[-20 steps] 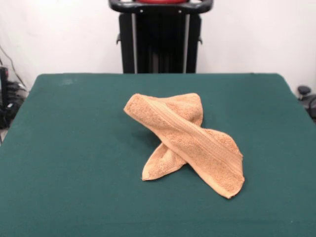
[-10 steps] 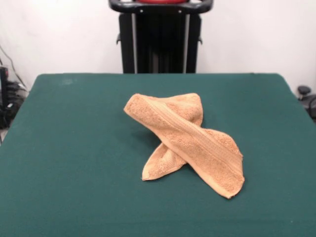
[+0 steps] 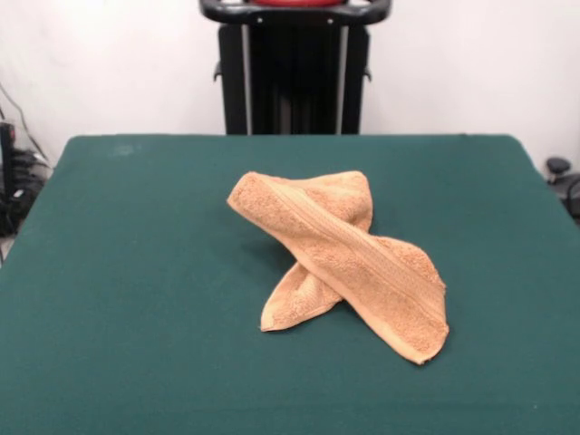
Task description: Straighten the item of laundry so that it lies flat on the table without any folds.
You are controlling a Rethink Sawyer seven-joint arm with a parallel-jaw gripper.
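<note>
The item of laundry [image 3: 349, 258], an orange-tan terry towel, lies near the middle of the dark green table [image 3: 136, 272]. It is folded over itself: a long band runs from upper left down to lower right, crossing on top of a second flap whose hemmed end pokes out at the lower left. A ribbed woven stripe runs along the top band. No gripper or arm shows in the front view.
The table's green cloth stretches wide on all sides of the towel. Cables and dark equipment sit off the table's left edge [image 3: 14, 181], and a small dark object lies beyond the right edge [image 3: 560, 172].
</note>
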